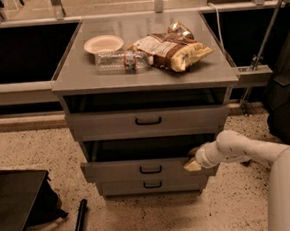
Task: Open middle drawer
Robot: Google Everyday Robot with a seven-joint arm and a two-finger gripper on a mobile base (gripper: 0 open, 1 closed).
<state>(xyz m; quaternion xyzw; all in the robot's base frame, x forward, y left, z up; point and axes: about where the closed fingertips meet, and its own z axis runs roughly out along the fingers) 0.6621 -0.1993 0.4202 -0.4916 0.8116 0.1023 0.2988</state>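
Note:
The middle drawer (pixel 119 170) is a wide grey metal front with a small black bar handle (pixel 150 169). It stands pulled out a little from the cabinet, with a dark gap above it. My gripper (pixel 193 164) is at the right end of this drawer's front, by its top edge, to the right of the handle. My white arm (pixel 238 150) reaches in from the right.
The taller top drawer (pixel 148 121) sits above and the narrow bottom drawer (pixel 151 185) below. On the cabinet top (pixel 72 80) lie a paper bowl (pixel 103 43), a plastic bottle (pixel 120 60) and a chip bag (pixel 172 51). A black case (pixel 14 208) lies on the floor at left.

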